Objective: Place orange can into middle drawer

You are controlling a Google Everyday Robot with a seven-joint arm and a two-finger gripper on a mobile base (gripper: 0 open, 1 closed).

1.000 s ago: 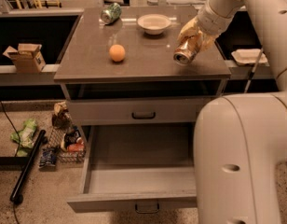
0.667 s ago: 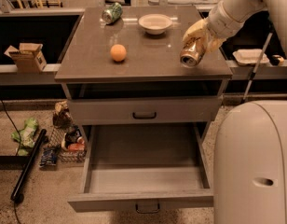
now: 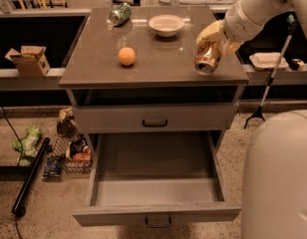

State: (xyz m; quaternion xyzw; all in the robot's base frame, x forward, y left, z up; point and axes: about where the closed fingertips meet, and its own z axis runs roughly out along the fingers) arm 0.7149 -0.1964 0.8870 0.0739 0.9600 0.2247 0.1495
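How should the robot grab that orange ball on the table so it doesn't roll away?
Probably from straight above, pinching the ball across its widest middle. It is round and sits alone on the table, so nothing blocks the way down, and a grip on opposite sides stops it rolling. Right now the gripper is over the table's front right corner, shut on the orange can.

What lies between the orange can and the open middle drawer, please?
Camera view: the tabletop edge and shut upper drawer, below the gripper holding the orange can, above the middle drawer.

Green can (image 3: 120,13), white bowl (image 3: 166,25), orange ball (image 3: 126,56) on countertop (image 3: 163,61).
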